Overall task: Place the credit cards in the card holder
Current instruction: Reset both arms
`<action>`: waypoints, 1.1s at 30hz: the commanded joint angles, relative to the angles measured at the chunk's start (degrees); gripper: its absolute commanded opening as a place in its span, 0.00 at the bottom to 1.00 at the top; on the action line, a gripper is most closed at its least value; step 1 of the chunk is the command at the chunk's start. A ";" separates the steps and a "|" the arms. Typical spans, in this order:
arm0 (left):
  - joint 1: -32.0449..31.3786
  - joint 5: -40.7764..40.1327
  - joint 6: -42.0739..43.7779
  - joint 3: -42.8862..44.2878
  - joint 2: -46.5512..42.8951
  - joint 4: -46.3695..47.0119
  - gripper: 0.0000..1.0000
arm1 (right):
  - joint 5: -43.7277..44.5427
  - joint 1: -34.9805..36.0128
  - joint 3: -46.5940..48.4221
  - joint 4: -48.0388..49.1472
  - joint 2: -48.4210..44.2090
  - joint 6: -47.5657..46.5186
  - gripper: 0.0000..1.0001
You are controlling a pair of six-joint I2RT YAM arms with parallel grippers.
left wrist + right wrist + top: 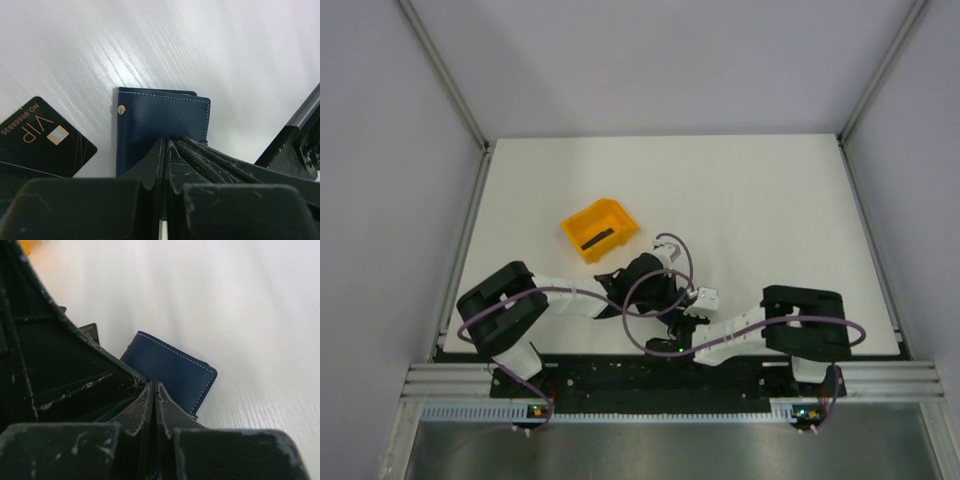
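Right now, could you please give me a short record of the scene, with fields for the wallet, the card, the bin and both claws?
wallet: navy, folded shut, lying flat on the white table
card: black, marked VIP, face up on the table beside the wallet, not touching it
bin: orange, farther back; a dark strip lies inside, too small to identify
left claw: shut, tips over the middle of the wallet
right claw: shut, tips at the wallet's edge
progress: no card seen in the wallet
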 commanded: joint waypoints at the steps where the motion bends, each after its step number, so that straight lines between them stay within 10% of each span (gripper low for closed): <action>1: -0.19 0.60 0.37 -1.61 -0.77 -1.60 0.00 | -19.07 6.86 4.50 -23.85 12.07 18.20 0.00; 12: -0.19 0.60 0.19 -2.05 -1.91 -1.33 0.00 | -11.98 9.51 3.29 -29.86 2.72 19.04 0.02; 23: -0.11 -4.93 1.60 2.34 -10.07 -8.53 0.00 | 0.00 4.68 0.74 -27.40 -38.15 -10.31 0.44; 28: 0.07 -11.96 3.01 3.32 -19.82 -15.47 0.02 | -18.83 -5.75 -4.78 -6.62 -50.82 -39.47 0.54; 33: 0.86 -18.55 3.18 0.86 -31.59 -23.21 0.32 | -40.22 -19.47 -5.77 -1.12 -52.34 -49.25 0.58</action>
